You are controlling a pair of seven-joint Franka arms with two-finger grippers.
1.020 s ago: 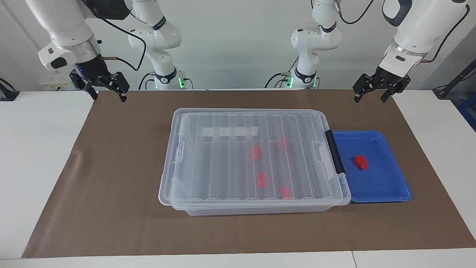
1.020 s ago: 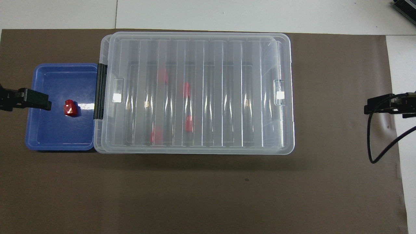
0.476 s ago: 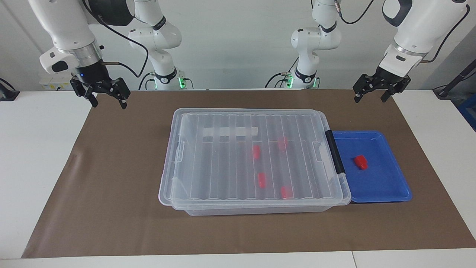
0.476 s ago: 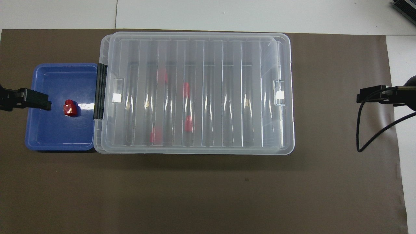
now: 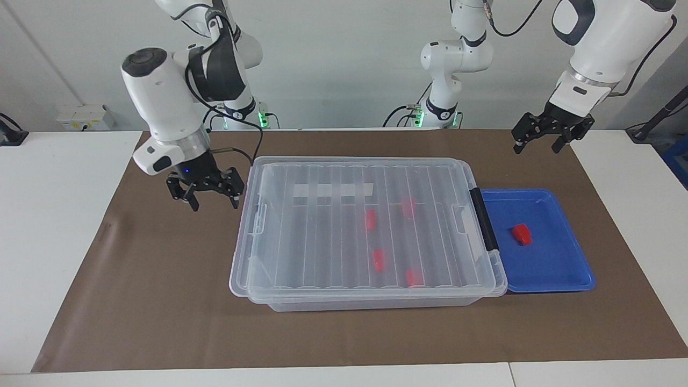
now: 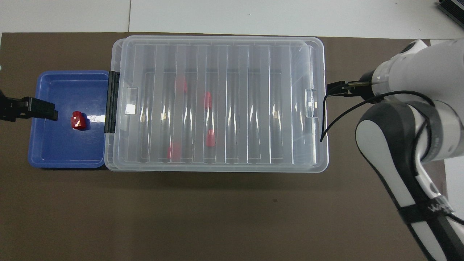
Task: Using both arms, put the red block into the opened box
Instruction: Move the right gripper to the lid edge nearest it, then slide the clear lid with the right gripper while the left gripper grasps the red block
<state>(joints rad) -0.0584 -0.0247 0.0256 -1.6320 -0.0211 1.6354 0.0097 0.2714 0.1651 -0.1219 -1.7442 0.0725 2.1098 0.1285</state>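
A red block [image 5: 521, 234] [image 6: 78, 120] lies in the shallow blue tray [image 5: 559, 279] [image 6: 54, 159]. The clear box [image 5: 376, 303] [image 6: 217, 39] stands beside the tray with its ribbed lid [image 5: 322, 242] lying flat on top. Several more red blocks show through the lid. My right gripper [image 5: 215, 205] hangs open and empty just off the box's end, toward the right arm's end of the table. In the overhead view its fingers reach out from under the right arm's wrist [image 6: 417, 72]. My left gripper [image 5: 536, 148] [image 6: 40, 110] hangs open and empty, high over the tray's outer edge.
A black handle [image 5: 486, 226] [image 6: 112, 101] clips the box's end next to the tray. A brown mat [image 5: 161, 301] covers the table under everything. A black cable [image 6: 322, 123] from the right wrist dangles over the box's end.
The right arm has swung in from its end of the table and come down beside the box's end. The left gripper has barely moved. Box, tray and blocks are unmoved.
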